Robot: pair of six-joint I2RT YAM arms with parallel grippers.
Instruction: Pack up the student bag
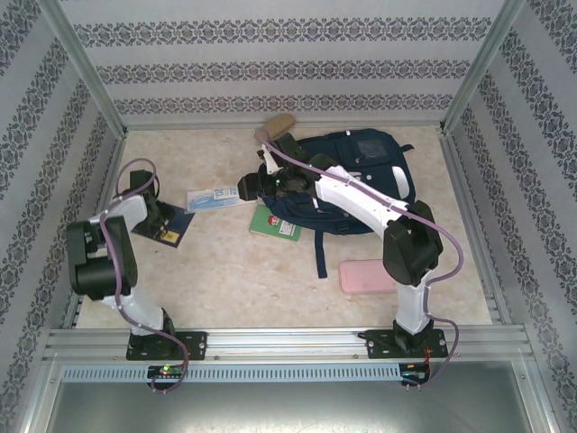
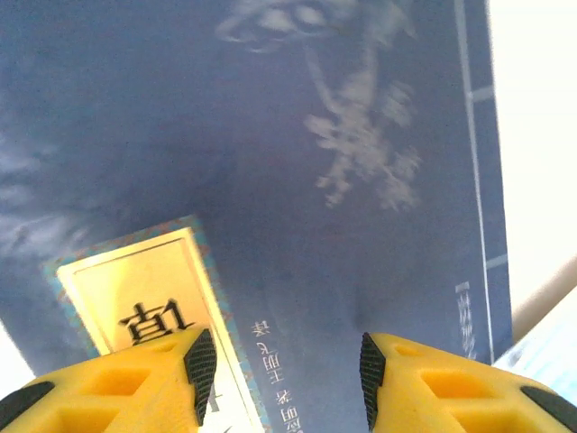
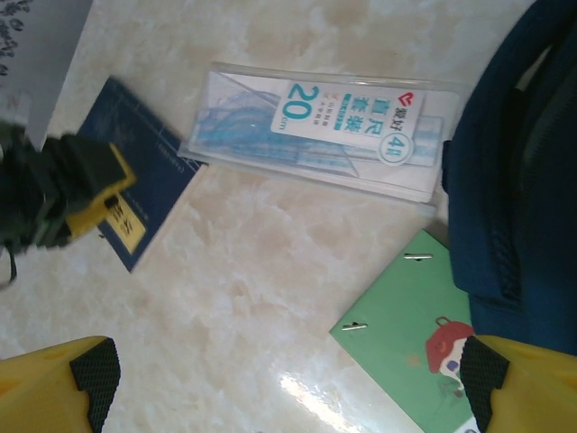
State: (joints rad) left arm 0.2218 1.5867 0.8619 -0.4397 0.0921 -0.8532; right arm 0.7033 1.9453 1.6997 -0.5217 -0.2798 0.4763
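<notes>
Nearest us, both arm bases are bolted to a metal rail at the front edge of the surface, a pale marbled top. Just beyond the right base lies a flat pink case.

On the left side, the left end effector hangs over a dark blue book that lies flat. Its yellow fingers stand partly spread. The cover and a gold label show in the gap, and nothing is pinched between them. We cannot tell whether the tips touch the cover.

Farther in, toward the middle, we see a green notebook whose edge meets the bag, and beyond it a clear ruler case with blue print. The right end effector hovers above this spot, fingers spread wide and holding nothing, with bare surface between them.

The student bag lies flat on the far right half of the surface, one dark strap trailing toward us. The right arm reaches across its left part. A tan object sits at the bag's far left corner, near the back wall. Walls papered in grey-patterned bands and a metal frame close in the space.
</notes>
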